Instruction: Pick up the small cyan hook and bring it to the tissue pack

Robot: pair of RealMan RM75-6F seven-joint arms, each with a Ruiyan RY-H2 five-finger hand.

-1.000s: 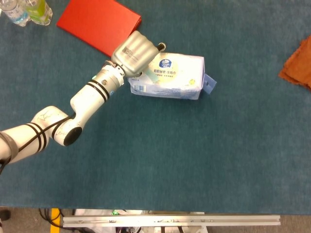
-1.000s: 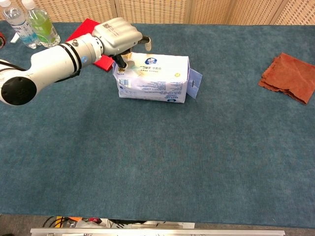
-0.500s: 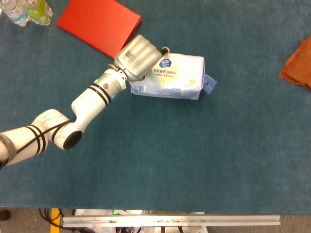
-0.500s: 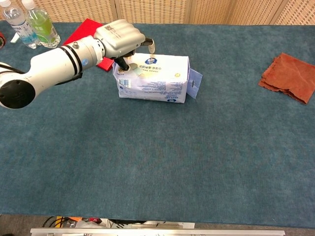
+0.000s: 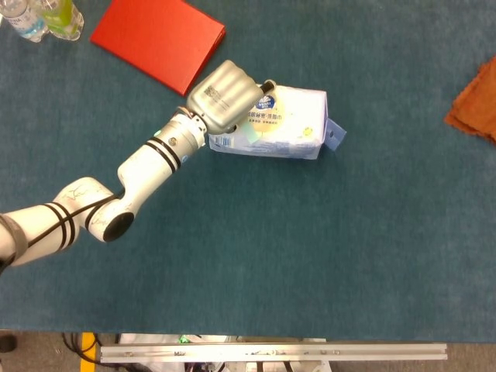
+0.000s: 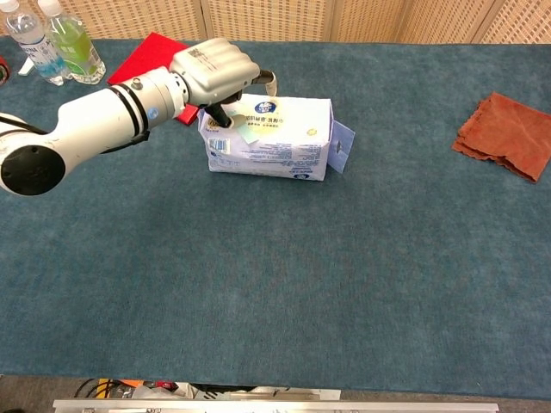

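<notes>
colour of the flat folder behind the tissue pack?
Red: the folder is plain red, clearest in the head view.

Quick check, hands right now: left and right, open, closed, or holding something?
Left hand: over the tissue pack, fingers curled; whether it holds the small cyan hook cannot be told.
Right hand: not in view.

you're working over a table [image 6: 344, 292] covered in dark teal carpet-like cloth. behind it runs a wall of woven wicker panels [image 6: 267, 17] in pale wood frames. a metal rail [image 5: 271, 353] edges the near side.
</notes>
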